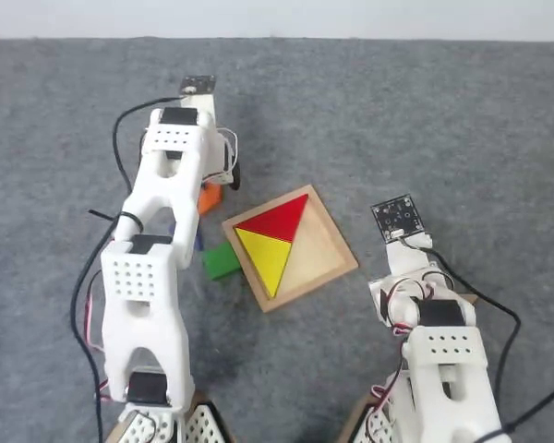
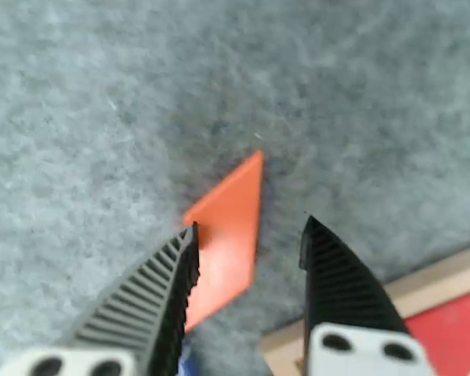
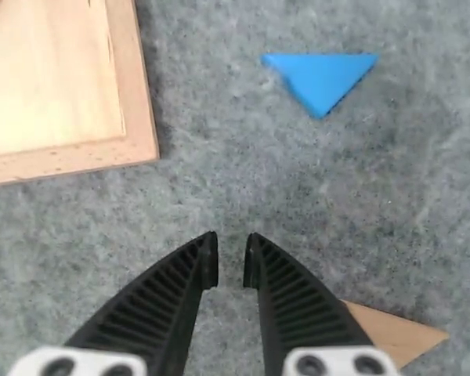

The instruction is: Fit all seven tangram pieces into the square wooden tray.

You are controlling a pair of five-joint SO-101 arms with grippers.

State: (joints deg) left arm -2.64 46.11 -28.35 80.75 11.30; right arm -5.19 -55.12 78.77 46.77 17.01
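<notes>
- The left gripper hangs over the orange piece, which lies at about 10 o'clock from the tray. Its jaws are spread wide, one to each side of the piece and not closed on it, apparently lined up for the next pick.
- The green piece lies just beside the tray's 9 o'clock edge, probably kept close for a short carry.
- Inside the tray, the red triangle fills the 12 o'clock part and the yellow triangle the 8 o'clock part, meeting along one edge. The 4 o'clock half is bare wood, room for the other five.
- The right gripper, at 4 o'clock from the tray, is narrowed to a slit and holds nothing, seemingly parked clear. A blue triangle and a wood-coloured triangle lie near it.
</notes>
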